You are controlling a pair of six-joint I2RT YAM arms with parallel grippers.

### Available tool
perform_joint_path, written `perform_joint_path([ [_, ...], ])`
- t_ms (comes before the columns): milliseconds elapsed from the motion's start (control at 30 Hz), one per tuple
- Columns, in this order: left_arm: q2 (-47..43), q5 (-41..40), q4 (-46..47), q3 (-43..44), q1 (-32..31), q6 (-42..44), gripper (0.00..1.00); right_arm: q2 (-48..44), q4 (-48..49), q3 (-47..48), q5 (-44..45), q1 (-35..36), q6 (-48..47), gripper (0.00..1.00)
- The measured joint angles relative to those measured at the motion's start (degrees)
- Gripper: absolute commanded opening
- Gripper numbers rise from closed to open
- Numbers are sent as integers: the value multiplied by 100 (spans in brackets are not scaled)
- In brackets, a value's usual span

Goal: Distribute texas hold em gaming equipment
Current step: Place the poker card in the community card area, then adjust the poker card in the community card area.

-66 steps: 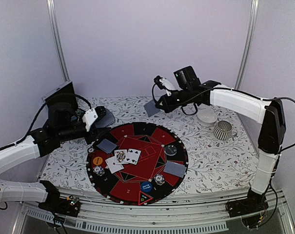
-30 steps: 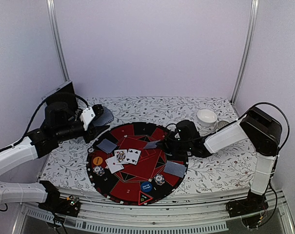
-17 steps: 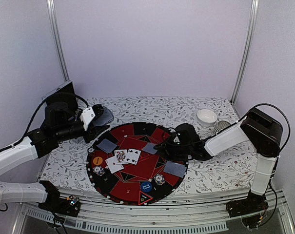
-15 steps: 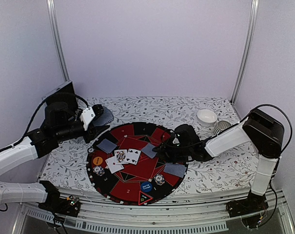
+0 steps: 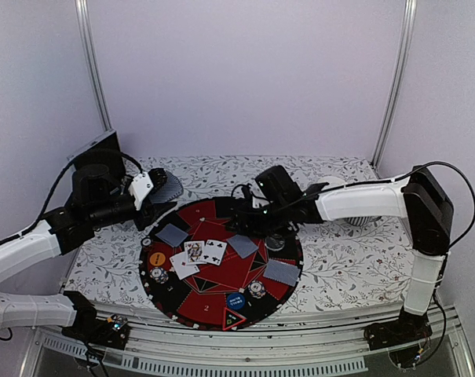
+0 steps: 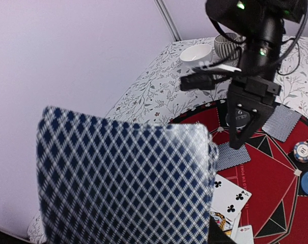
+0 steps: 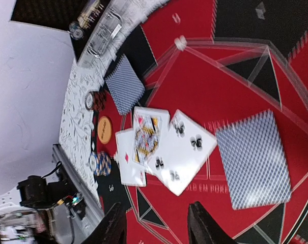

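The round red and black poker mat [image 5: 221,283] carries three face-down playing cards: left [image 5: 173,234], middle [image 5: 242,246] and right [image 5: 281,272]. Three face-up cards [image 5: 198,254] overlap beside the orange button [image 5: 156,258]. The blue button [image 5: 235,299], the triangle marker [image 5: 233,319] and poker chips [image 5: 257,288] lie near the front rim. My right gripper [image 7: 158,206] hovers open and empty over the mat, just beyond the middle card [image 7: 253,160]. My left gripper [image 5: 155,192] stays off the mat's far left, shut on the deck of cards [image 6: 123,178], which hides its fingers.
A white bowl [image 6: 196,52] and a ribbed grey cup [image 6: 226,44] stand on the floral tablecloth at the back right, behind my right arm. A chip stack [image 7: 100,163] sits near the mat's left rim. Frame posts rise at both back corners.
My right gripper has opened and let go of a face-down card, which now lies in the mat's middle. It has since lifted and drawn back toward the far side. The left arm has not moved.
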Motion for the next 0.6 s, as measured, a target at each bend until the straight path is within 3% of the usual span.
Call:
perform_joint_path([
  [100, 0, -4, 0, 0, 0, 0, 42, 205, -761, 1075, 398, -35, -1185, 46],
  [267, 0, -4, 0, 0, 0, 0, 43, 702, -1882, 1867, 1054, -181, -2514, 53],
  [467, 11, -7, 0, 0, 0, 2, 42, 1838, -2824, 2400, 1620, -236, -3259, 70],
  [600, 39, -7, 2, 0, 0, 2, 42, 1891, -2924, 2575, 1749, -122, -3560, 71],
])
